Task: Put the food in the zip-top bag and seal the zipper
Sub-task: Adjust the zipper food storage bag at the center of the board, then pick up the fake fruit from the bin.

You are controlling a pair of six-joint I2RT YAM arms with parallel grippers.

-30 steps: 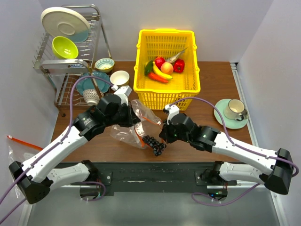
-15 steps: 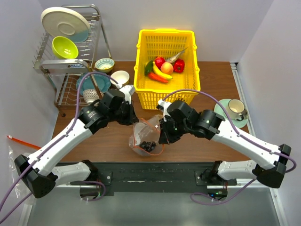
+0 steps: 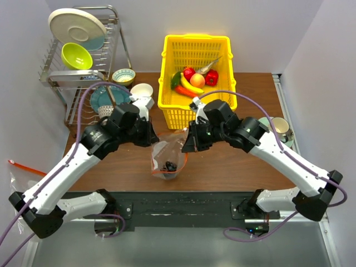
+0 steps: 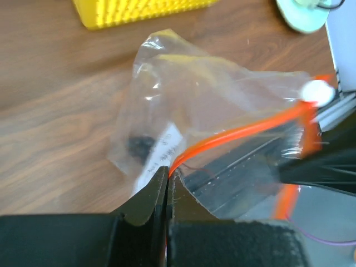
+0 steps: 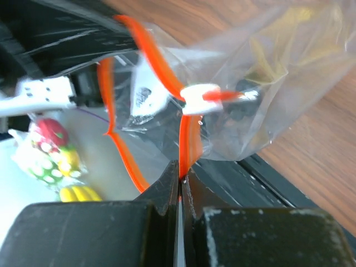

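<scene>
Left fingers (image 4: pixel 168 181), right fingers (image 5: pixel 179 175) face inward, clamping zipper (image 4: pixel 239 132) of zip-top bag (image 3: pixel 167 153).

Even bright light; wrist views blurred, glare on zip-top bag (image 4: pixel 222 94).

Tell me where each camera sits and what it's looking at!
Top external: above and behind, looking down at the table; left gripper and right gripper show.
Left wrist: on the left wrist, facing the zip-top bag; left gripper shows, pinching the zipper.
Right wrist: on the right wrist, facing the bag; right gripper shows.
Shared: all see the bag.
</scene>
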